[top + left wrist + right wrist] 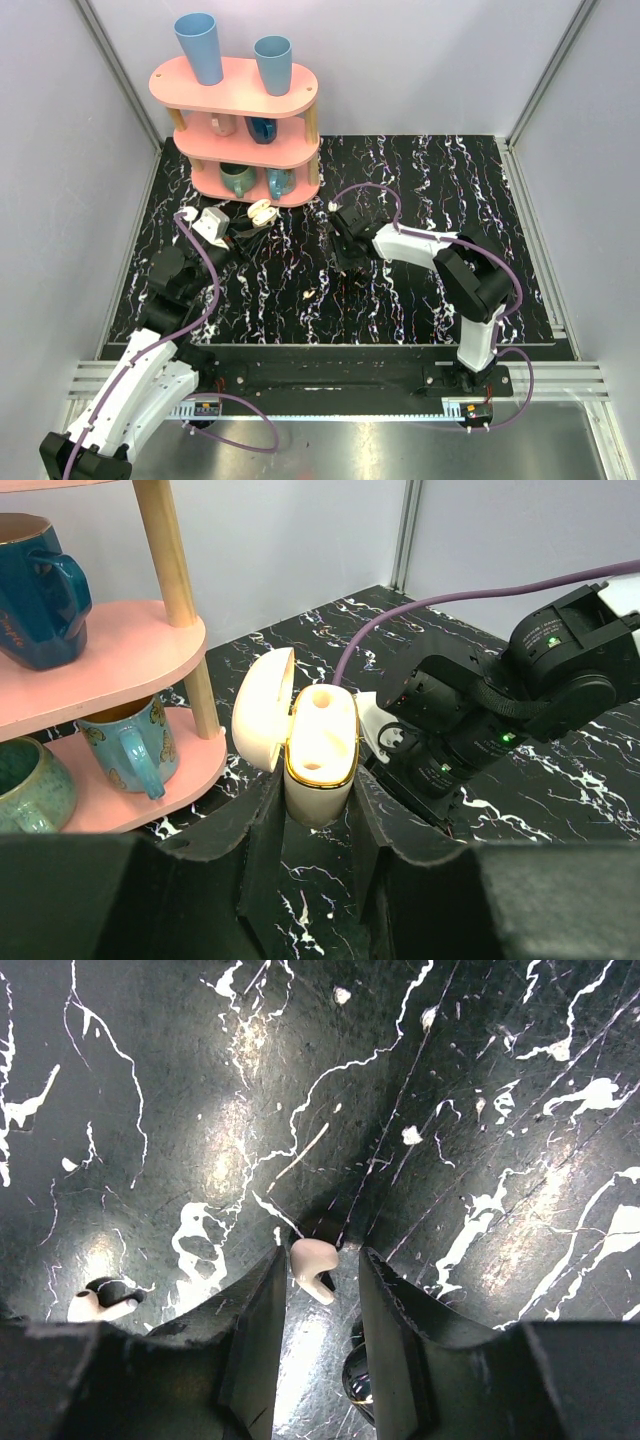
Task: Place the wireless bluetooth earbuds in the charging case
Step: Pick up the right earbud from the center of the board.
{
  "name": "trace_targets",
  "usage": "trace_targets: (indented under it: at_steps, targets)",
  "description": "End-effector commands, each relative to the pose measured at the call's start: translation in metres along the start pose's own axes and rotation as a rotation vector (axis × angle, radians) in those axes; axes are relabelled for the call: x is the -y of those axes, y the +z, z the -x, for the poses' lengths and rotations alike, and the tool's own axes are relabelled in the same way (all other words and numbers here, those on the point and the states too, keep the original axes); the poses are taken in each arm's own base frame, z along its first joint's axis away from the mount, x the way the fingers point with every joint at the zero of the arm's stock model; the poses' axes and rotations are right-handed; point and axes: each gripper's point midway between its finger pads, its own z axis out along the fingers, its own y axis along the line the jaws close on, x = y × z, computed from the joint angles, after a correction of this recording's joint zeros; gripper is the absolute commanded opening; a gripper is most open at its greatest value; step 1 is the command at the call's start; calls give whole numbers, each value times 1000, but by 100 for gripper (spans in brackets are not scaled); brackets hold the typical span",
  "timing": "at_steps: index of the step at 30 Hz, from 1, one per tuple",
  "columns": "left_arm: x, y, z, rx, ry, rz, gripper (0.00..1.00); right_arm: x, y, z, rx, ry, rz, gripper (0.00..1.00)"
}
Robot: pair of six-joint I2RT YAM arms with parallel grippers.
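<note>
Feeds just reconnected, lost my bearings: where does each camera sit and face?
Top external: above, behind the bases, looking down on the table; left arm, right arm show.
Left wrist: past the left pincer, holding the open charging case, toward pink shelf and right arm.
Right wrist: looks down; right pincer flanks one earbud.
Shared: the charging case, in top and left wrist.

Pale grey-lilac walls (420, 60) close in the bench (500, 180) on three sides, with slanting metal posts (120, 70) at the back corners. The bench top is black with white marble veining. At its back left stands a pink three-tier shelf (235, 88) carrying blue and teal cups (200, 48). A brushed steel strip (400, 450) along the near edge catches the light.
</note>
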Motion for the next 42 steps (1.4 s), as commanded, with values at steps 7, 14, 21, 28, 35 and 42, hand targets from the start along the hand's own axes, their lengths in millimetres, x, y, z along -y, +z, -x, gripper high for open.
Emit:
trace_targets:
  at_steps: [7, 14, 21, 28, 35, 42]
  targets:
    - [0, 1, 17, 56, 16, -1, 0, 1, 4, 8, -4, -17, -4, 42]
    - [-1, 1, 15, 52, 14, 2, 0, 4, 7, 7, -16, -22, -23, 38]
    - [0, 1, 15, 54, 15, -1, 0, 2, 3, 1, -33, -4, -15, 38]
    - [0, 1, 15, 52, 14, -5, 0, 5, 2, -4, -47, 18, -31, 38]
    - [1, 2, 14, 45, 11, -11, 0, 5, 0, 1, -32, 22, -35, 25]
    - [0, 3, 12, 40, 10, -9, 0, 3, -12, 14, 22, 39, -35, 17]
